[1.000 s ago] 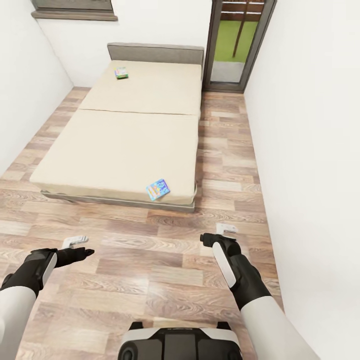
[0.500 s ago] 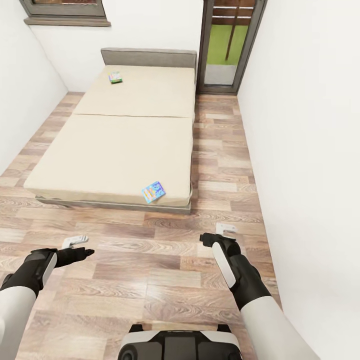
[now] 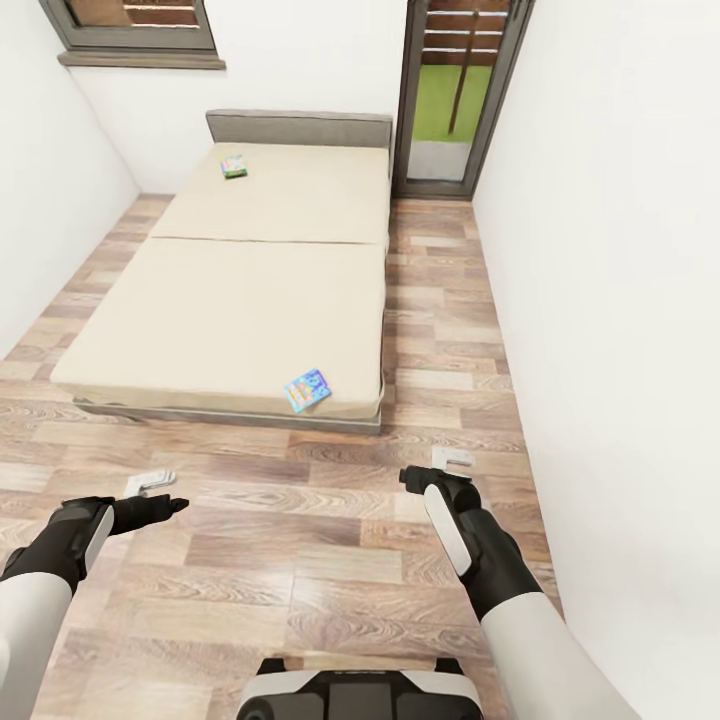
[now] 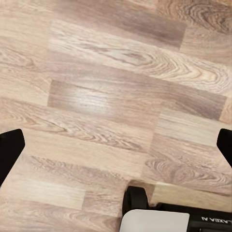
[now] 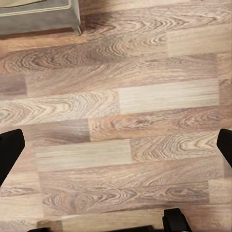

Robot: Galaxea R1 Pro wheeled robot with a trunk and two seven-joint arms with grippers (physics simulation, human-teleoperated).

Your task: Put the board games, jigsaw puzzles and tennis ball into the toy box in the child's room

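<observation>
I stand on the wood floor (image 3: pixel 330 540) facing the bed (image 3: pixel 240 300), and as far as I can see the work here is not yet begun: both games lie on the mattress. One game (image 3: pixel 308 390), pale blue with bright print, sits near the foot edge, toward its right corner. The other game (image 3: pixel 234 166), greenish, lies near the headboard (image 3: pixel 300 128), left of centre. My left tool (image 3: pixel 152 484) and right tool (image 3: pixel 448 461) hang over the floor, fingers spread and holding nothing.
</observation>
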